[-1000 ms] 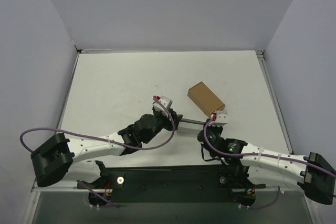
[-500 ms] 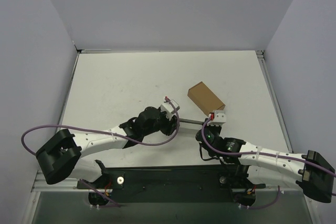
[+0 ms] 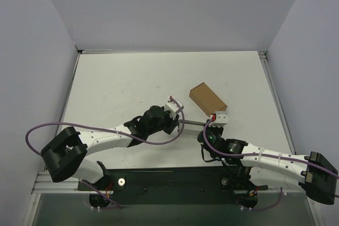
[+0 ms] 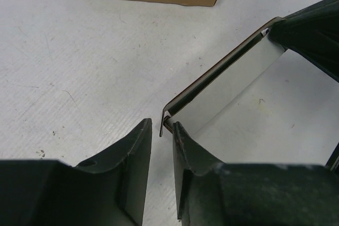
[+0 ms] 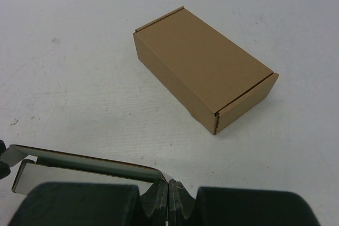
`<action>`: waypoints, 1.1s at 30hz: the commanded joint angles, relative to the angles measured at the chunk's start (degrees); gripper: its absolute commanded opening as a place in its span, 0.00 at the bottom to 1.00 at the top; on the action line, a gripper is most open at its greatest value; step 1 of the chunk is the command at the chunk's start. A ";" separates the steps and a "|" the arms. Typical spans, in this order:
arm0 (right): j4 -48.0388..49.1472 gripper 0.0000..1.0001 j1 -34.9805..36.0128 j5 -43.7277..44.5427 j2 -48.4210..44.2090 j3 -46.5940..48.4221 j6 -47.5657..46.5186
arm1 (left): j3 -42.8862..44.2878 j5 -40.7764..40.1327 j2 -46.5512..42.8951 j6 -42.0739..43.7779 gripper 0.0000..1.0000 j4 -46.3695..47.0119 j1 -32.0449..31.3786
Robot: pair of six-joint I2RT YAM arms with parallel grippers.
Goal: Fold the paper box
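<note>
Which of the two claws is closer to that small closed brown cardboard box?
Right. The right gripper sits right by the near corner of the small closed brown cardboard box; the left gripper is farther off, to the box's left.

The table offers bare room on the left and far side, up to the walls. The brown box blocks the middle right. The paper box stands on edge like a fence from left gripper to right gripper. Bare table separates it from the brown box.
</note>
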 commanded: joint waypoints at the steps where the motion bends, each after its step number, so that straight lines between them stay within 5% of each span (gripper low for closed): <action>1: -5.08 0.00 0.82 -3.75 0.96 -0.29 -0.18 | 3.08 -0.13 0.61 0.75 0.31 0.07 0.43; 6: -4.90 0.00 0.73 -3.83 1.05 -0.38 -0.09 | 3.16 0.04 0.96 0.57 0.20 0.86 0.34; 33: -4.37 0.00 0.82 -4.45 1.66 -0.46 -0.36 | 3.96 0.66 2.28 0.39 0.17 1.83 0.34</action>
